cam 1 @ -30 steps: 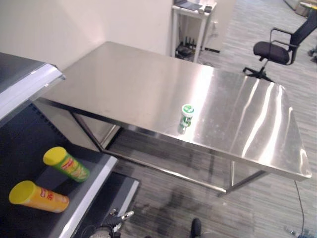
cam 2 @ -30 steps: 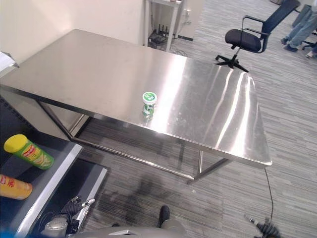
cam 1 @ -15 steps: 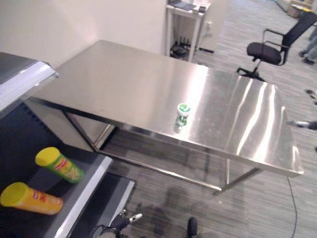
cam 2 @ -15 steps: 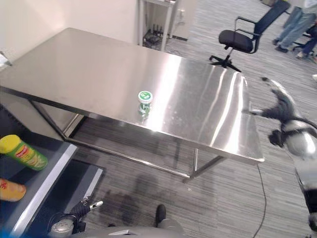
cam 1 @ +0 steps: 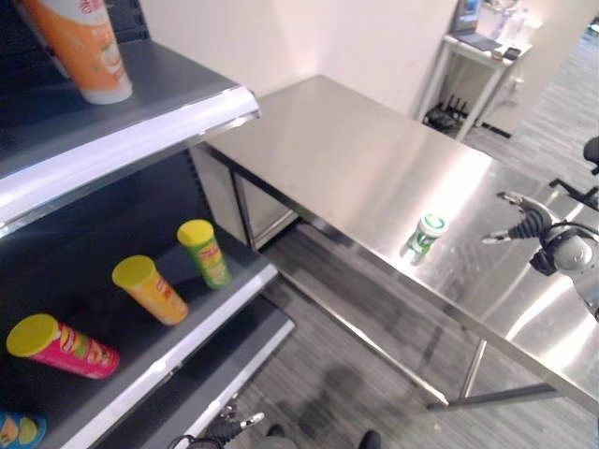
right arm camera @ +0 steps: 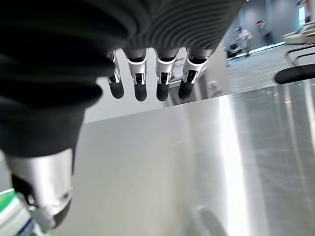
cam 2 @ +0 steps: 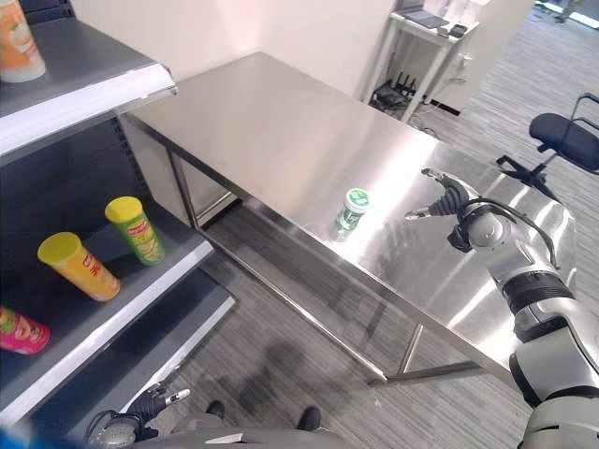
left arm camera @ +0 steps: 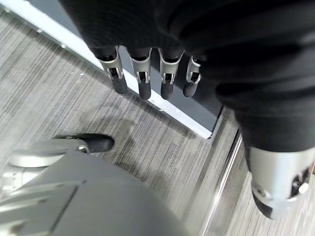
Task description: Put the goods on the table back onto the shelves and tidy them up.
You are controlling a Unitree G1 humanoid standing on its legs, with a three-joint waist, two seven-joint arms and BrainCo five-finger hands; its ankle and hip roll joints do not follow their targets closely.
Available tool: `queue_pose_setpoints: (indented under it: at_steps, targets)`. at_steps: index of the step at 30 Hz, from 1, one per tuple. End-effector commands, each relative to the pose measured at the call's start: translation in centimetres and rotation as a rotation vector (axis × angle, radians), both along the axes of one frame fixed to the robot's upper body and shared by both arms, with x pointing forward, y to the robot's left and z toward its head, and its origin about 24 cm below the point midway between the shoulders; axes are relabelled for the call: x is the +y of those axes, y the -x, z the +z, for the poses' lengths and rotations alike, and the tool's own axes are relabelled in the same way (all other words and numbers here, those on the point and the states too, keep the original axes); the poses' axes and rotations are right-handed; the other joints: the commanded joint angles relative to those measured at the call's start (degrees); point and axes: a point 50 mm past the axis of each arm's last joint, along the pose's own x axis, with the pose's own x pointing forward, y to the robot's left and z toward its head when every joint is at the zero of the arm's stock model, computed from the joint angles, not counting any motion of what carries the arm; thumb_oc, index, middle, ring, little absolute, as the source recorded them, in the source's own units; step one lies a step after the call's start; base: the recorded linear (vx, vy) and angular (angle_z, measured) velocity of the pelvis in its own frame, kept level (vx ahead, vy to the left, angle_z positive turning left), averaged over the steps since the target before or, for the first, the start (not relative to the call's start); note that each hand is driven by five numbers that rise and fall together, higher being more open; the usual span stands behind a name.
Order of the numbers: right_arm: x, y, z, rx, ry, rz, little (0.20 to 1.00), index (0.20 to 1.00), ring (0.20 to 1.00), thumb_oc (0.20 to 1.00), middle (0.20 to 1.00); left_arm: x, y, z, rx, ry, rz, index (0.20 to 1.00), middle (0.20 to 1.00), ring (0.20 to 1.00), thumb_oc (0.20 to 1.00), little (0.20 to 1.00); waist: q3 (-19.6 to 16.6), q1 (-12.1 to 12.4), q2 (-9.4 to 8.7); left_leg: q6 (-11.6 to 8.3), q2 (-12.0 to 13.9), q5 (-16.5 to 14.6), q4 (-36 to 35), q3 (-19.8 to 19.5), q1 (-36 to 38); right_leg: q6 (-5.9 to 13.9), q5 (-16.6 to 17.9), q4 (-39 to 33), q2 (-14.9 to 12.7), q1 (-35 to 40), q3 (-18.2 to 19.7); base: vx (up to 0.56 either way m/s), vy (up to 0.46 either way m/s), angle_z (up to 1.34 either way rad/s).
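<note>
A small green-and-white cup (cam 1: 426, 234) stands upright near the front edge of the steel table (cam 1: 346, 150). My right hand (cam 2: 449, 201) hovers over the table a short way to the cup's right, open, thumb and fingers spread toward it and not touching it. In the right wrist view the fingers (right arm camera: 147, 78) hang straight and the cup (right arm camera: 12, 216) shows beside the thumb. My left hand (cam 2: 140, 407) hangs low by the shelf's foot, open and holding nothing. The dark shelf unit (cam 1: 122, 140) stands at the left.
A green can (cam 1: 204, 253), a yellow-orange can (cam 1: 150, 290) and a pink can (cam 1: 61, 346) stand on the lower shelf board. An orange can (cam 1: 89, 47) stands on the upper board. A white side table (cam 2: 421, 37) and an office chair (cam 2: 566, 140) stand behind.
The camera has swung, so more of the shelf unit shows. My right hand has come from the table's right edge in over the tabletop, close to the cup.
</note>
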Motion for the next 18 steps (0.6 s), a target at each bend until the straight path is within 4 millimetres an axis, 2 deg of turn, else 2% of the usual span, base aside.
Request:
queue_pose_setpoints:
  at_steps: [1,8,14,18]
  targets:
    - [-0.8,-0.8,3.5,-0.082,0.041,-0.022,1.0,1.0,1.0,1.0,1.0,-0.6,-2.5,0.5,-0.061,0.008,-0.04,1.0,1.0,1.0,1.0,1.0,0.02,0.93,0.72,-3.17,2.42,2.24,1.08,2.53,-3.6,3.23,-8.25,1.64,-0.99,7.12,-3.16,0.02,-0.045,0.37]
    - [-0.2,-1.3,3.9,-0.098,0.04,-0.009,1.0,1.0,1.0,1.0,1.0,-0.8,-2.8,0.5,-0.07,0.012,-0.045,1.0,1.0,1.0,1.0,1.0,0.17,2.44,0.99,-3.9,2.59,3.16,0.74,0.73,-4.6,2.87,-8.82,1.27,-0.61,7.89,-5.97,0.01,-0.038,0.2]
    - [0.4,-1.4,4.2,-0.103,0.068,0.027,1.0,1.0,1.0,1.0,1.0,-0.9,-2.6,0.5,-0.065,0.015,-0.041,1.0,1.0,1.0,1.0,1.0,0.12,2.45,1.18,-4.17,2.72,3.44,0.53,0.19,-4.83,2.76,-9.05,1.26,-0.44,8.07,-6.86,0.01,-0.015,0.16]
    - [-0.2,-1.2,5.0,-0.144,0.142,0.001,1.0,1.0,1.0,1.0,1.0,-0.9,-2.5,0.4,-0.065,0.01,-0.026,1.0,1.0,1.0,1.0,1.0,0.1,1.91,1.29,-4.22,2.88,3.48,0.25,0.15,-4.81,2.74,-9.15,1.25,-0.4,8.04,-6.97,-0.01,-0.002,0.05]
